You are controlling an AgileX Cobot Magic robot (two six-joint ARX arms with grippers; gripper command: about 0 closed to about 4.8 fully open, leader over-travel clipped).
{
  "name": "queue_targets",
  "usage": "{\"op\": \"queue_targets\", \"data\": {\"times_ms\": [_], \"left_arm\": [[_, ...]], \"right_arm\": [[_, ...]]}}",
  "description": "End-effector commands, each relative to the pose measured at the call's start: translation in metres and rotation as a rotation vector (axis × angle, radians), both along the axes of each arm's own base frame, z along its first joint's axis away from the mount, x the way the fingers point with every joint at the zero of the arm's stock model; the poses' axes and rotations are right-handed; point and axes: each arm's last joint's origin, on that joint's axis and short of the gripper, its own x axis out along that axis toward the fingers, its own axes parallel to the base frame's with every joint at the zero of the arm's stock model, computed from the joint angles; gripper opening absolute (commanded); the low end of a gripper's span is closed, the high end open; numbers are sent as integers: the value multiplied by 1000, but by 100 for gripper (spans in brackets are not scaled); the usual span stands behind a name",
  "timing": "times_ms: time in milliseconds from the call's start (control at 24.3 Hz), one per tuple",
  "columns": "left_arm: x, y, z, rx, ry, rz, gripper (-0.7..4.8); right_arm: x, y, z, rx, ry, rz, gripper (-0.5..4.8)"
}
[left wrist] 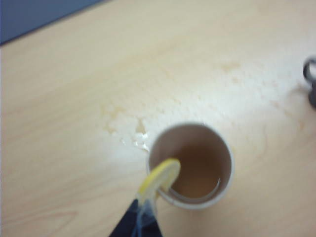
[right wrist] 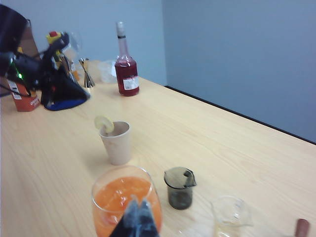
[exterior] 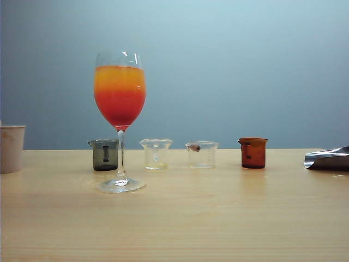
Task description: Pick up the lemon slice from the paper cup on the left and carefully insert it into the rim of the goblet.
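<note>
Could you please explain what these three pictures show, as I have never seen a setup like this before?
This is a two-armed table robot. Each arm ends in a two-finger end effector with a camera on its wrist. The exterior view comes from a fixed camera facing the table: a goblet of orange-red drink, a paper cup at the far left, and a row of small beakers. The left wrist view looks down: the left end effector, shut and empty, hangs above the paper cup, where the lemon slice sits on the rim. In the right wrist view, the right end effector, apparently shut, holds nothing near the goblet.
</note>
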Motion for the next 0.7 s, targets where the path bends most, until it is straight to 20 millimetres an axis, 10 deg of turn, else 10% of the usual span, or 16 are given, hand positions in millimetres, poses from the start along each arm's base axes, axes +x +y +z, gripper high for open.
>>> {"op": "queue_targets", "data": {"times_ms": [41, 699], "left_arm": [[1, 1, -8, 68, 46, -42, -5], [17, 8, -32, 138, 82, -66, -5]], "right_arm": [[3, 11, 0, 36, -5, 32, -5], [2, 41, -14, -6, 39, 92, -5]]}}
